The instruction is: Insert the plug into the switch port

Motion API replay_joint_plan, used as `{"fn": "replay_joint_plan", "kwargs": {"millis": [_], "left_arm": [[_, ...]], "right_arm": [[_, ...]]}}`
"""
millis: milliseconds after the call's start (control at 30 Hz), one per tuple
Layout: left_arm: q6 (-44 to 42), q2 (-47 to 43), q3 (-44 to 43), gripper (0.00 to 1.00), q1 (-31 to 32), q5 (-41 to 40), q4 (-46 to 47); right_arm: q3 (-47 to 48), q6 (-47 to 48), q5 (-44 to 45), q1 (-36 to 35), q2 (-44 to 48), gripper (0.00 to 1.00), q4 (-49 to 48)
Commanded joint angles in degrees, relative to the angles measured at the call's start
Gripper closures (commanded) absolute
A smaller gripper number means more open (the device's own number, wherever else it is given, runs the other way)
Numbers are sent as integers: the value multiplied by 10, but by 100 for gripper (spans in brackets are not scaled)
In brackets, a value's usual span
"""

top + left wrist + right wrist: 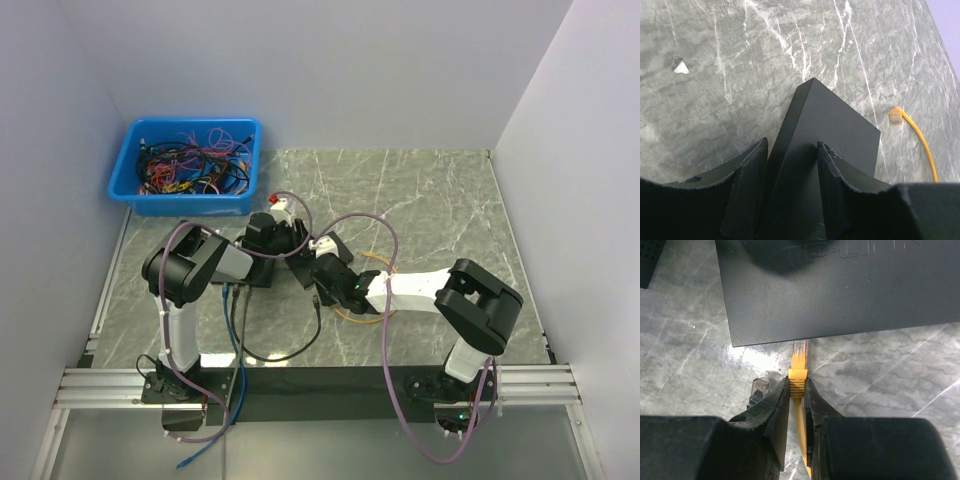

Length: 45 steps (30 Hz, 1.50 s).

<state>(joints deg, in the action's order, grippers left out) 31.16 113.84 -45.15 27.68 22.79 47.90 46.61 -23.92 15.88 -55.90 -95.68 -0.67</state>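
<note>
Between the fingers of your right gripper [797, 390]: one plug [799, 359], orange boot, clear tip with the contacts showing. It is clenched at the boot and points straight ahead. Its orange cable [800, 435] trails back between the fingers.

Just left of those fingers: one loose black plug [759, 387], lying on the surface [880, 370]. It looks to be no part of this job.

Directly ahead of the tip: the switch [840, 285], a flat black box with faint lettering on the lid. The plug's tip meets its near edge. You cannot tell whether it has entered a port, since the lid hides the port face.

At your left gripper [792, 150]: the same switch, grasped across its body, one finger on each side.

Step in hand, by judgement: final alignment and push-in.

Next move calls for: a slow, straight drive forward while your left gripper braces the box. Watch that the tip does not slide under the edge instead of entering the port.
</note>
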Motion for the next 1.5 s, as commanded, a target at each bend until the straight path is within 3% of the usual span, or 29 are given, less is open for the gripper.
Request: {"fn": "replay_joint_plan", "kwargs": {"millis": [0, 300, 833, 1300, 1467], "left_arm": [[0, 26, 7, 50, 11, 28, -93], [9, 38, 4, 50, 11, 44, -113], [80, 18, 95, 51, 18, 60, -45], [73, 31, 68, 51, 26, 45, -82], [76, 20, 67, 51, 26, 37, -91]], "right_arm": [[18, 40, 31, 0, 12, 100, -79], [-3, 105, -30, 2, 34, 100, -137], [59, 118, -5, 21, -18, 100, -119], [163, 171, -48, 52, -69, 100, -129], [156, 168, -46, 52, -71, 100, -125]]}}
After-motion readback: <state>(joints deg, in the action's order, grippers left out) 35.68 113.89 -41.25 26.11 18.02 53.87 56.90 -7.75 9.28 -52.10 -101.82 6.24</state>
